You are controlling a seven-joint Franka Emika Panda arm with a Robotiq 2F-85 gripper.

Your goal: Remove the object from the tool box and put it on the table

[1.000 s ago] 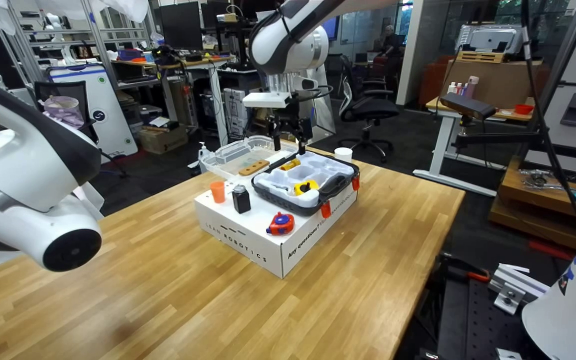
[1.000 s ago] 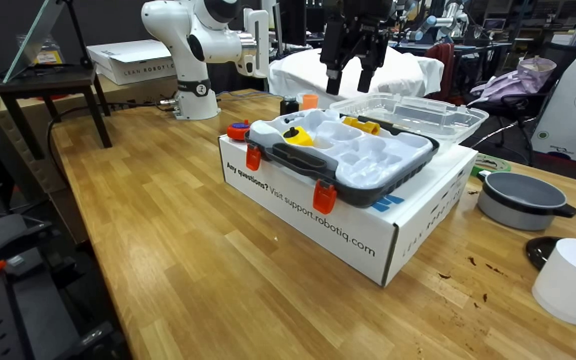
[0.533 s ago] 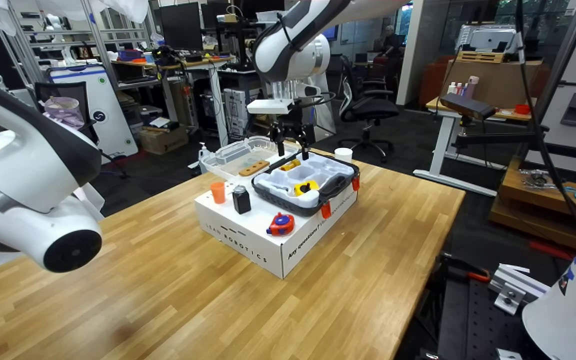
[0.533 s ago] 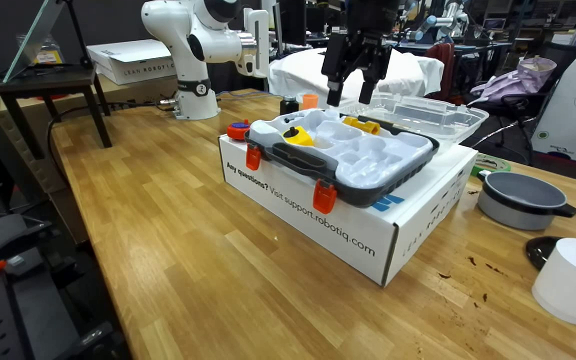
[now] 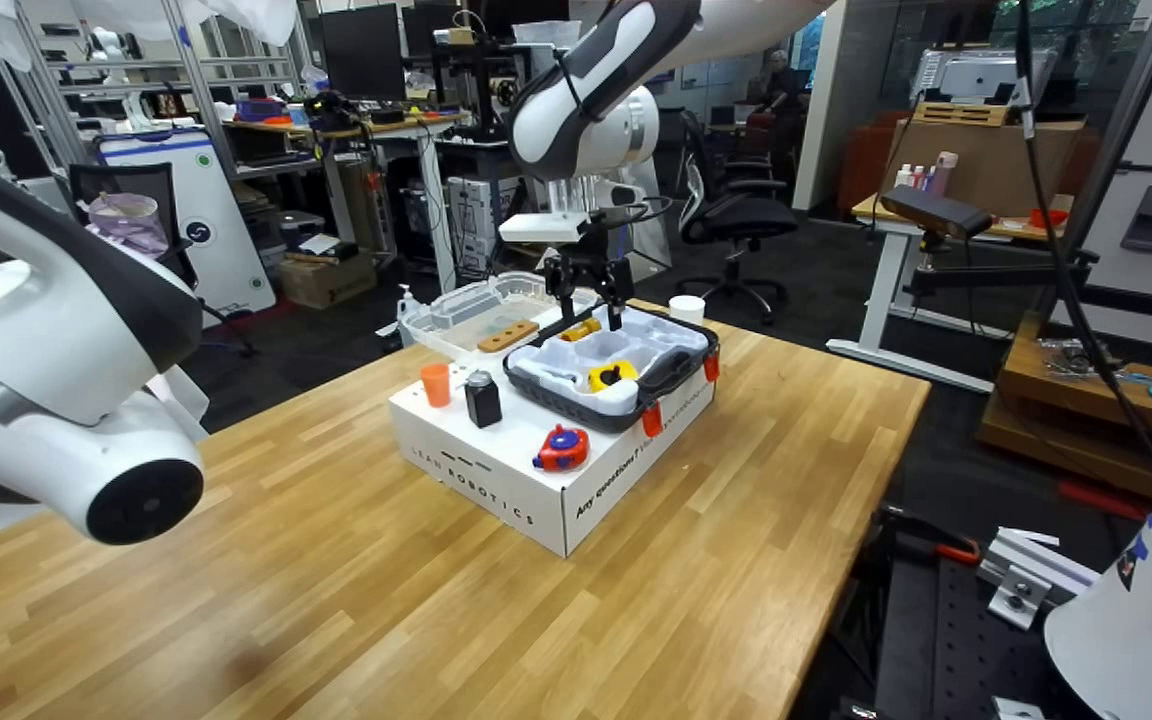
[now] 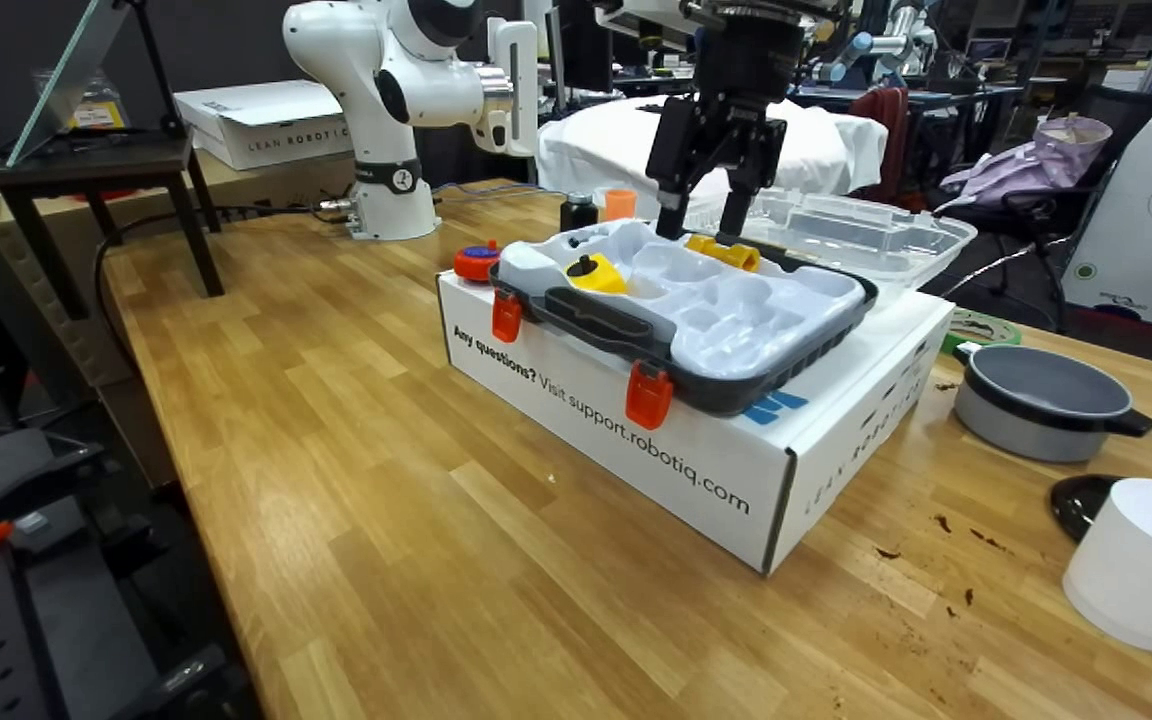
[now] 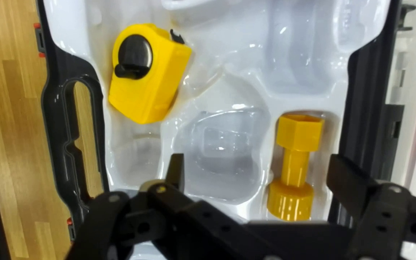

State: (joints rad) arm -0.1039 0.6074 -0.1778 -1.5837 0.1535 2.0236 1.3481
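In an exterior view my arm reaches across from the upper right and bends over, so that I have the wrist pointing down. In the wrist view I find the black gripper along the bottom edge, its two fingers spread wide, tips well apart and about level with each other.

An orange cup stands just beside a black bottle.
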